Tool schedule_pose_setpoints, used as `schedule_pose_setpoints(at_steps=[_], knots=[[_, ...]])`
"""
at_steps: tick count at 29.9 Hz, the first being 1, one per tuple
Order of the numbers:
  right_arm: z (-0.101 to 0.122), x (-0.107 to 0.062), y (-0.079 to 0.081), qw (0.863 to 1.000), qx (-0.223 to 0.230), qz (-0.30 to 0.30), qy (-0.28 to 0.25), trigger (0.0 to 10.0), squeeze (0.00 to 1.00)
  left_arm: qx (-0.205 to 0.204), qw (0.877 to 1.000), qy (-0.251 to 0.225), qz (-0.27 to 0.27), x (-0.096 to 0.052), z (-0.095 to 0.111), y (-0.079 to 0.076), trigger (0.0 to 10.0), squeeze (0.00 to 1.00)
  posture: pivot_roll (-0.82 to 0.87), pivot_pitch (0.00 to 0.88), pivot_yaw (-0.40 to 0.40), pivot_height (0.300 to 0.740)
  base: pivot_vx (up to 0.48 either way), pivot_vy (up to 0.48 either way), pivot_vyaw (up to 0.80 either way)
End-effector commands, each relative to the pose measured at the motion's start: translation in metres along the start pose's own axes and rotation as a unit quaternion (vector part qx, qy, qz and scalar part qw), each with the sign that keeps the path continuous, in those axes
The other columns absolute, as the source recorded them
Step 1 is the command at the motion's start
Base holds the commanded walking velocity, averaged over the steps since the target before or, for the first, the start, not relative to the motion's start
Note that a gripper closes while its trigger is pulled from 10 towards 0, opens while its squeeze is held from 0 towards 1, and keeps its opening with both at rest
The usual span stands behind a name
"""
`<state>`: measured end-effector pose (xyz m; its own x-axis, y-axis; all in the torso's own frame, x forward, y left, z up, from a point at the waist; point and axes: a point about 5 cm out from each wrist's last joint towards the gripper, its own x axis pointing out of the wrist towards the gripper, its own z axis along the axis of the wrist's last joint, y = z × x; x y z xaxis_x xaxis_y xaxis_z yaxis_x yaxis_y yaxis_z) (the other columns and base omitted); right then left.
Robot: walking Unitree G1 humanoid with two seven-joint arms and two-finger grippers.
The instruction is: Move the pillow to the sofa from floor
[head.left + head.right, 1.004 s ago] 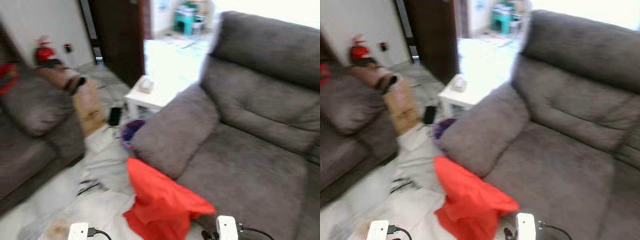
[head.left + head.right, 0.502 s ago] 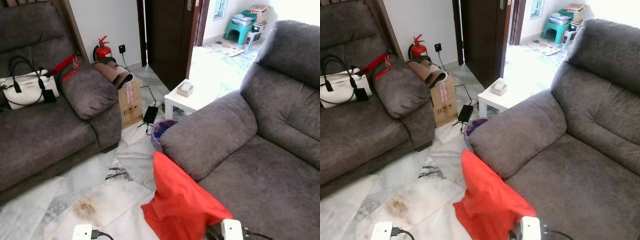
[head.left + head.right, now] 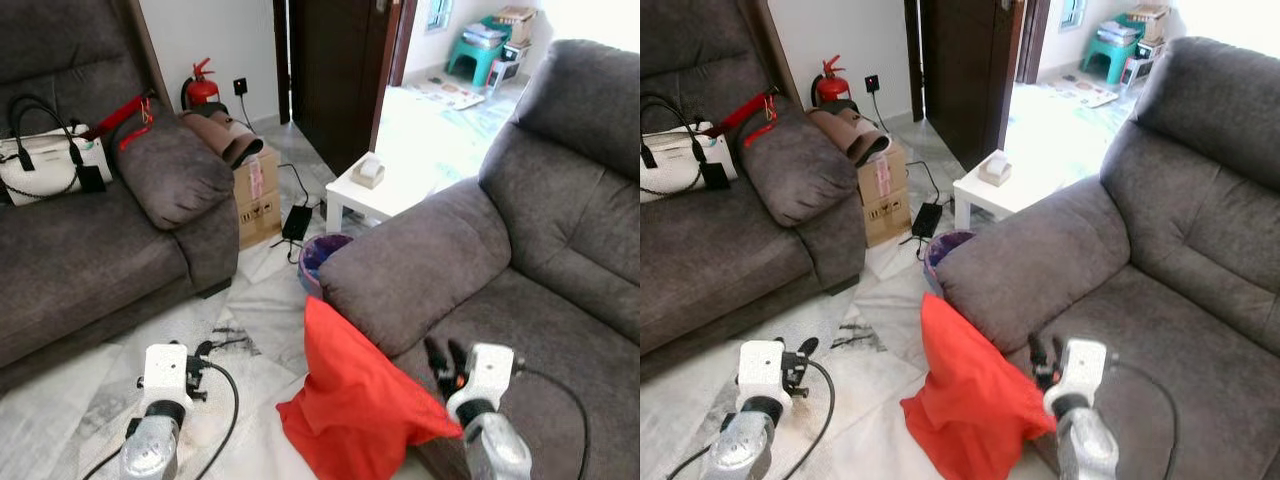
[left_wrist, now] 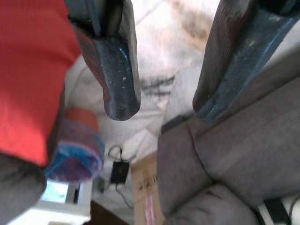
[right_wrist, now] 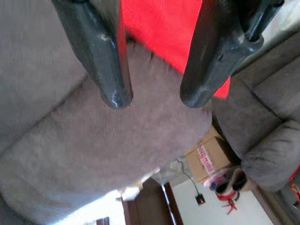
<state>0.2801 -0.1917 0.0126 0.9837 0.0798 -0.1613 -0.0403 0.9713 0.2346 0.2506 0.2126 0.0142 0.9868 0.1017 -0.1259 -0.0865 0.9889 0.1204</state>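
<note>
The red pillow [image 3: 355,400] stands on the floor [image 3: 250,300], leaning against the front of the sofa [image 3: 520,290] below its armrest. The right gripper [image 3: 442,357], jaws apart, hovers at the pillow's 3 o'clock over the seat edge. The left gripper [image 3: 200,362], jaws apart, hangs over the floor at its 9 o'clock.

Marble floor [image 3: 250,310], red pillow [image 3: 350,400], cardboard box [image 3: 258,196]
</note>
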Motion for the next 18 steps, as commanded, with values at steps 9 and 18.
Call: schedule_pose_setpoints(at_steps=[9, 18], knots=[[0.006, -0.002, 0.006, 0.999, 0.008, 0.020, -0.025, 10.0, 0.00, 0.012, 0.998, -0.033, -0.043, -0.001, 0.021, -0.004, 10.0, 0.00, 0.01, 0.051, 0.026, 0.740, 0.000, 0.000, 0.00], [0.014, 0.007, 0.013, 0.999, 0.009, 0.023, -0.021, 10.0, 0.00, -0.013, 0.999, -0.050, -0.004, 0.004, 0.039, 0.001, 10.0, 0.00, 0.01, 0.061, 0.010, 0.740, 0.000, 0.000, 0.00]])
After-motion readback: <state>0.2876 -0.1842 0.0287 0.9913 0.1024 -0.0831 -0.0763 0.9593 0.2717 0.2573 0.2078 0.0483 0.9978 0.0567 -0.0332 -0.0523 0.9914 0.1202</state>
